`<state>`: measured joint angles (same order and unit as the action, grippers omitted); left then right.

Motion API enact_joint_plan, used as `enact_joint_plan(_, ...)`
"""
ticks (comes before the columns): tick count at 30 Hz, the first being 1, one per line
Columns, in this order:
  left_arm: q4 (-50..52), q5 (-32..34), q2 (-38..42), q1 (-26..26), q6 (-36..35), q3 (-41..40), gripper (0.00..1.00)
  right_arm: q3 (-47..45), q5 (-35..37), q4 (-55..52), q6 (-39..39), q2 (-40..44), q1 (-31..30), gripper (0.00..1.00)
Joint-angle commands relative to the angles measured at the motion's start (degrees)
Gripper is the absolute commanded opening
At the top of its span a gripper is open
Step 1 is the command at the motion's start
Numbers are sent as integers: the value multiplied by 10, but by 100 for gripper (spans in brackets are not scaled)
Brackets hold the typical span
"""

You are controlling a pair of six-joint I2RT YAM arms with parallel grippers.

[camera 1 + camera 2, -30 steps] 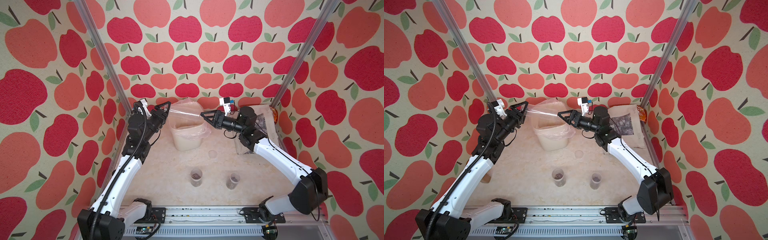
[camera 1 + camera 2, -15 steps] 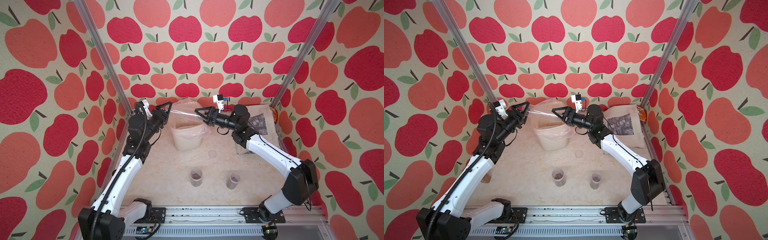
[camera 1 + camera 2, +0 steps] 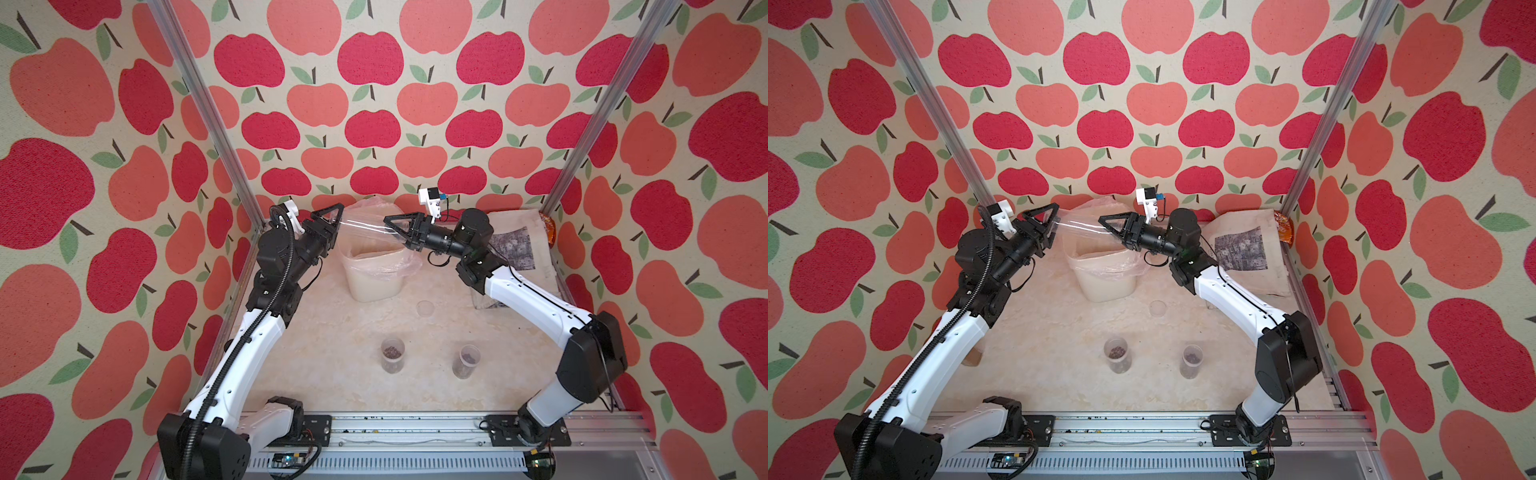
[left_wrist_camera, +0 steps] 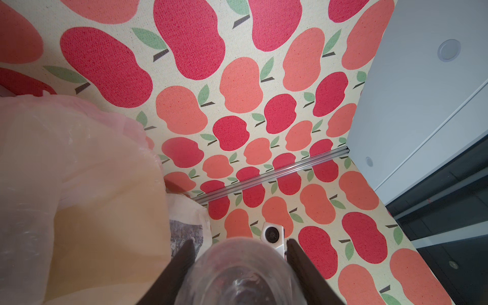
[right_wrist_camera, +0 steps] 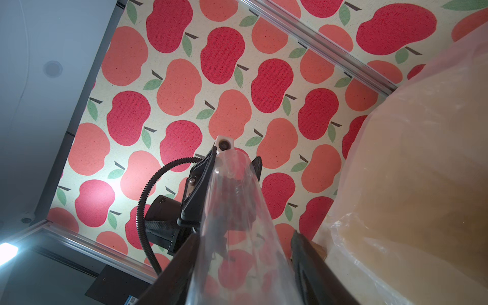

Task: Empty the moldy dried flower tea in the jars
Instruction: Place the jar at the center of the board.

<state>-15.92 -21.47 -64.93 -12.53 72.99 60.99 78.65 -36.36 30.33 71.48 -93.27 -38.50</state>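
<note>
Two jars (image 3: 392,360) with moldy dried flower tea (image 3: 392,352) stand untouched near the front edge of the bench (image 3: 332,365); third jar (image 3: 368,230) lies sideways above the bin (image 3: 374,286) at the back edge, left claw (image 3: 337,226) clenched on its base, right claw (image 3: 392,232) straddling its mouth, grip unclear, so I'd call it roughly one third in.

Red-coral apple-print walls (image 3: 374,104), cream bin (image 3: 374,286), clear jars (image 3: 392,357)

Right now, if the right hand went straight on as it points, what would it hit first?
The clear jar, sitting between its fingers; pushing on, the right hand would probably slide along it into the left hand gripping its far end.
</note>
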Motion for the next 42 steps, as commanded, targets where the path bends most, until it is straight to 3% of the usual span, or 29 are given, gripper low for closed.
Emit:
enact_joint_plan(1, -12, -8, 0, 0, -8, -6, 0, 15, -6, 16, 8, -5, -6, 51)
enact_joint_plan(7, -9, -8, 1, 0, -17, -8, 22, 4, -3, 14, 2, 3, -6, 43)
enact_joint_plan(10, -3, -7, 4, 0, -25, -7, 39, -2, 0, 12, -4, 10, -6, 37)
enact_joint_plan(15, 29, 2, 18, -1, -65, 4, 78, -9, 1, 11, -13, 27, -2, 27)
enact_joint_plan(18, 70, 9, 22, -2, -107, 22, 90, -17, 1, -1, -25, 44, 2, 23)
enact_joint_plan(23, 132, 16, 51, -1, -171, 45, 100, -26, 13, -79, -86, 92, 9, 19)
enact_joint_plan(30, 275, 19, 73, -18, -303, 90, 99, -20, 31, -256, -209, 170, 24, 18)
enact_joint_plan(36, 436, 52, 76, -91, -436, 120, 100, 20, 61, -468, -336, 225, 41, 17)
enact_joint_plan(42, 474, 65, 118, -136, -474, 58, 99, 72, 103, -670, -450, 242, 45, 17)
